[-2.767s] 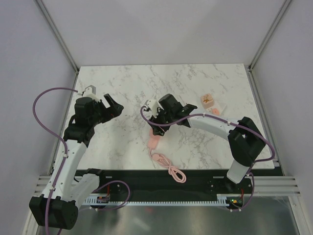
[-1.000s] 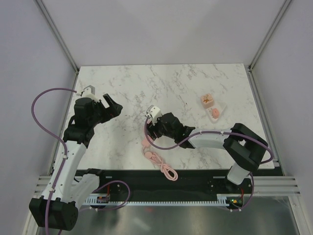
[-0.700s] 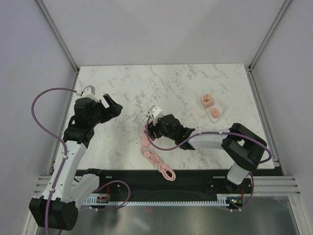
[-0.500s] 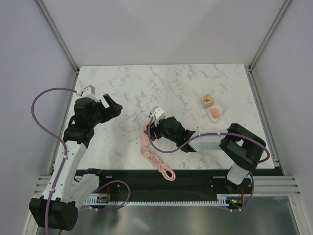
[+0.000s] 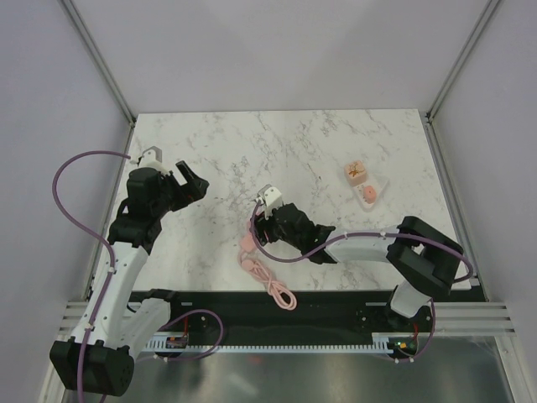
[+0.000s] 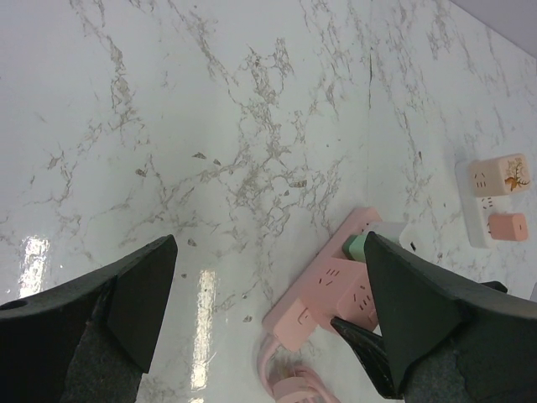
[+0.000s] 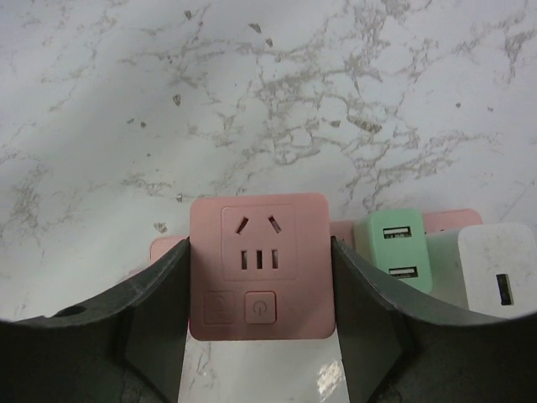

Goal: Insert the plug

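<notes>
My right gripper is shut on a pink square plug adapter with a socket face and a power button. It holds the adapter right over the pink power strip, at the strip's cable end. A green USB charger and a white charger sit in the strip beside it. In the top view the right gripper is low over the strip near the table's front middle. My left gripper is open and empty, raised at the left. The strip also shows in the left wrist view.
The strip's pink cable coils toward the table's near edge. A white strip with two pink adapters lies at the right; it also shows in the left wrist view.
My right gripper has turned with the adapter, still over the strip. The strip and cable have shifted a little to the left. The left arm has not moved.
</notes>
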Robot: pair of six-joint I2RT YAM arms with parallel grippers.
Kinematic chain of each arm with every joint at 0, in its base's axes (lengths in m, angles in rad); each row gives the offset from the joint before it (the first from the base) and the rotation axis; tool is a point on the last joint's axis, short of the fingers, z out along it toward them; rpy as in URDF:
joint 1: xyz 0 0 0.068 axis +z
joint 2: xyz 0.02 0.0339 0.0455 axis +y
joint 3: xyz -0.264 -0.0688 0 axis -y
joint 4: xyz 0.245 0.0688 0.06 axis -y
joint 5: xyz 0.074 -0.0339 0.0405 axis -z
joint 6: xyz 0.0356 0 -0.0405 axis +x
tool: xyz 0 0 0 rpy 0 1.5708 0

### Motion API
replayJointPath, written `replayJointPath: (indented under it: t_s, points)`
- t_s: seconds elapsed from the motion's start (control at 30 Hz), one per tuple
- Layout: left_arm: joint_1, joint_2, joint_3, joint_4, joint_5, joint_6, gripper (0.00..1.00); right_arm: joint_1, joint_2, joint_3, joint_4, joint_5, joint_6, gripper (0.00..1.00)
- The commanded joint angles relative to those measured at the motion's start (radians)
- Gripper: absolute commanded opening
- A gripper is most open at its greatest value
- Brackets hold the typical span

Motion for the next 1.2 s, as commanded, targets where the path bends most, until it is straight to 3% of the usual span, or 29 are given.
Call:
replayJointPath:
  t_s: [0.0,0.33,0.53,0.67,0.73,0.8,0.83,0.9,1.0,1.17]
  points:
    - [0.001,-0.014,0.003,0.032,-0.009,0.039,1.00,0.032,-0.005,-0.015,-0.462,0.037,0.128,0.54]
    - [0.001,-0.011,0.002,0.033,0.008,0.039,1.00,0.029,-0.034,0.203,-0.585,0.072,0.022,0.82]
    - [0.001,-0.009,0.003,0.032,0.011,0.039,1.00,0.020,-0.059,0.286,-0.633,0.079,-0.023,0.85]
    - [0.001,-0.012,0.003,0.033,0.011,0.040,1.00,0.020,-0.102,0.335,-0.668,0.046,-0.024,0.82]
    - [0.001,-0.014,0.003,0.033,0.011,0.040,1.00,0.018,-0.122,0.353,-0.680,0.040,-0.012,0.76]
    - [0.000,-0.014,0.003,0.033,0.011,0.040,1.00,0.017,-0.125,0.364,-0.688,0.043,-0.010,0.62]
    - [0.001,-0.015,0.002,0.033,0.011,0.040,1.00,0.015,-0.119,0.375,-0.690,0.051,-0.012,0.38]
    - [0.001,-0.014,0.002,0.033,0.012,0.040,1.00,0.008,-0.107,0.382,-0.697,0.051,-0.010,0.12]
    - [0.001,-0.015,0.002,0.033,0.012,0.040,1.00,0.000,-0.074,0.366,-0.690,0.036,0.006,0.01]
    - [0.001,-0.014,0.000,0.033,0.012,0.040,1.00,0.001,-0.016,0.275,-0.640,-0.004,0.057,0.00]
